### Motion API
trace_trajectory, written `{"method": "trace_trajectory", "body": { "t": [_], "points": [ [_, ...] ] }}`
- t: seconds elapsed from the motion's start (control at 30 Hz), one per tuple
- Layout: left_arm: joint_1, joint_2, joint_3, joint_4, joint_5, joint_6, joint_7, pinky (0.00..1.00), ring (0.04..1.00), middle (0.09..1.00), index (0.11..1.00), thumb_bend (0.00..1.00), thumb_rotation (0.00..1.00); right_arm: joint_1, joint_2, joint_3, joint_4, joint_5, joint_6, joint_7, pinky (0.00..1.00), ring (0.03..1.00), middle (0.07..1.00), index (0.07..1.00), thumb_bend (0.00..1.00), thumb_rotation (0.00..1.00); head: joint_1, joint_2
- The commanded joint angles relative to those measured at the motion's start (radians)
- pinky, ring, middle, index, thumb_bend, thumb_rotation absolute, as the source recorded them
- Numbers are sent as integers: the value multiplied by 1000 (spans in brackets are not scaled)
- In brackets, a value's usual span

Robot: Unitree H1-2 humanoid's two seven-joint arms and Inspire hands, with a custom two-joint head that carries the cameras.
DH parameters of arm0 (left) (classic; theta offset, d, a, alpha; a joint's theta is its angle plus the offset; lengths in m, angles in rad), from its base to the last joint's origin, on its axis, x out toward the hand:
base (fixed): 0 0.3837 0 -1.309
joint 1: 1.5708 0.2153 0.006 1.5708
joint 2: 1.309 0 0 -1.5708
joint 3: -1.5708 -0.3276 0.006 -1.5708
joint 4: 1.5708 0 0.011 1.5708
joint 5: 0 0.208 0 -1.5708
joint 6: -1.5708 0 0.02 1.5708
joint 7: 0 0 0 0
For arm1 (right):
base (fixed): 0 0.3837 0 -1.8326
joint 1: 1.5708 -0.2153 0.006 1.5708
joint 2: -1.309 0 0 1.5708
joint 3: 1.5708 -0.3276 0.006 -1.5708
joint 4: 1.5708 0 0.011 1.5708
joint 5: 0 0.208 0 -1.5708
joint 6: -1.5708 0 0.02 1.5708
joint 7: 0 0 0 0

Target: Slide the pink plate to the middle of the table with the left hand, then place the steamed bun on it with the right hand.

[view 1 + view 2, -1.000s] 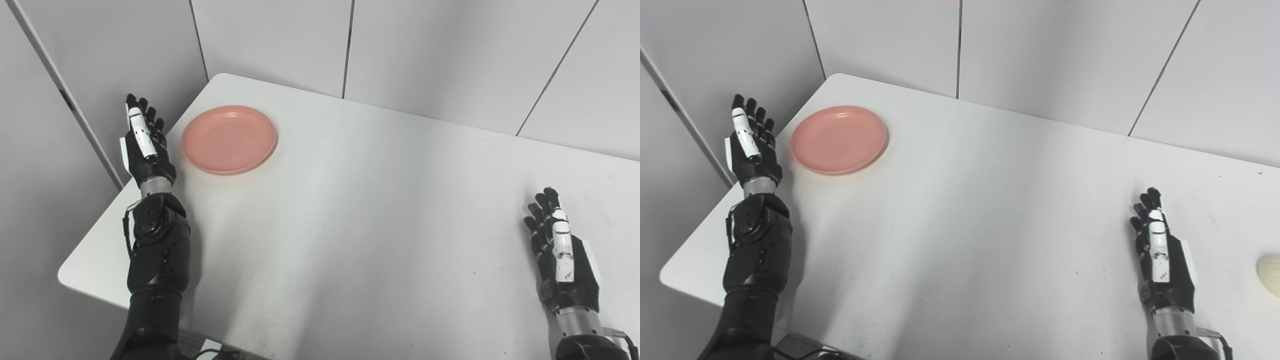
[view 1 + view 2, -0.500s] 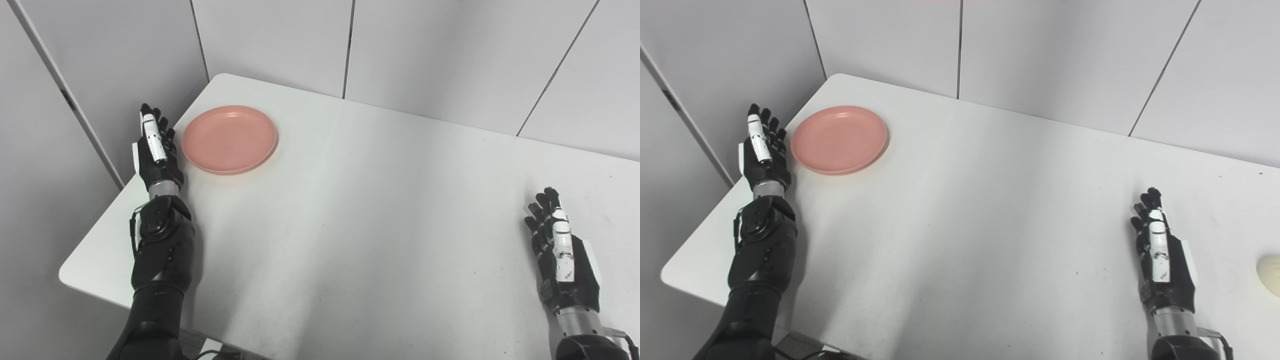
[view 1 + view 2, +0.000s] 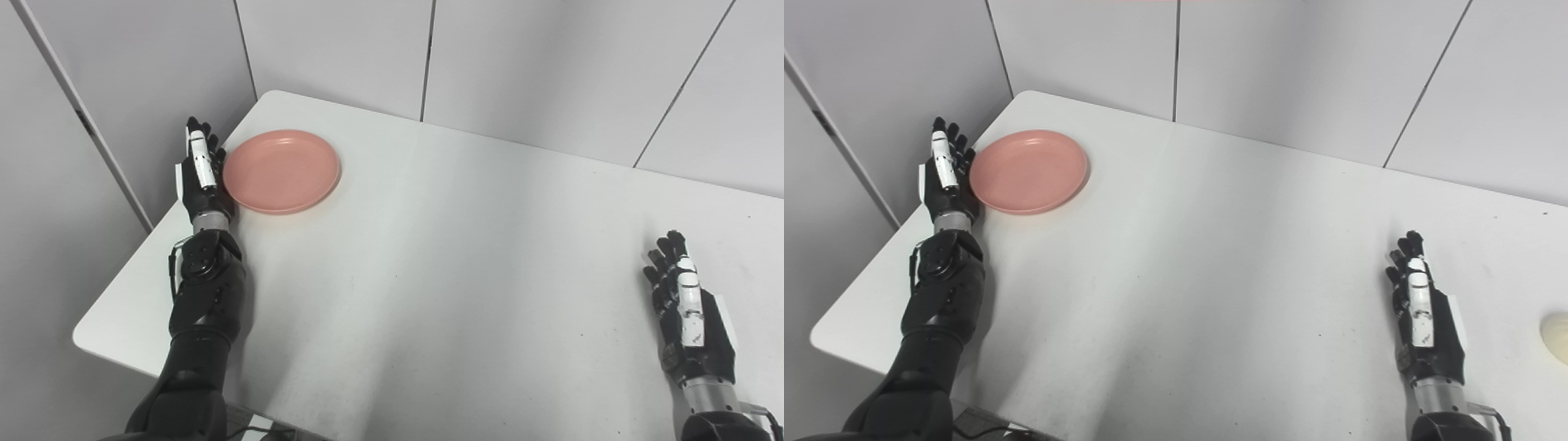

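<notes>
Left robot hand up at far left, standing on edge, fingers straight and together pointing away, holding nothing. Forearm stretched forward from bottom-left. Right robot hand parked near right, also edge-on, fingers extended, empty.

text: none readable | labels: none | numbers: none

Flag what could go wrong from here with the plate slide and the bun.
1. The pink plate sits near the table's far-left corner; the left hand, open against its left rim, could skid it crooked or ride over the low rim.
2. The steamed bun lies at the frame's right edge, outboard of the open right hand, so seeing it while reaching may be unreliable.
</notes>
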State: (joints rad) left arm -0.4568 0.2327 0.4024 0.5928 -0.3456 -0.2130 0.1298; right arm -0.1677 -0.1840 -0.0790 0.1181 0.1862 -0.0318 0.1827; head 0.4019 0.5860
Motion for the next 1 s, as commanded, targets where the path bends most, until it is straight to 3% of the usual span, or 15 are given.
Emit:
{"method": "trace_trajectory", "body": {
  "t": [0.0, 0.47, 0.97],
  "points": [
    [-5, -12, -12, 29, -9, 49, -15, 1000, 1000, 988, 1000, 396, 1000, 41, 13, 3, 19, 6, -27, 7, 1000, 1000, 1000, 1000, 139, 1000, -6, 2],
    [-9, -37, -66, 0, -47, 151, -113, 979, 963, 956, 967, 383, 1000, 46, 28, 9, 8, -12, -31, -7, 1000, 1000, 1000, 1000, 116, 1000, -47, 7],
    [-3, -79, -180, -68, -22, 250, -200, 979, 949, 952, 957, 412, 1000, 50, 46, 17, 16, -51, -37, -26, 1000, 1000, 1000, 1000, 154, 1000, -136, 26]
  ]
}}
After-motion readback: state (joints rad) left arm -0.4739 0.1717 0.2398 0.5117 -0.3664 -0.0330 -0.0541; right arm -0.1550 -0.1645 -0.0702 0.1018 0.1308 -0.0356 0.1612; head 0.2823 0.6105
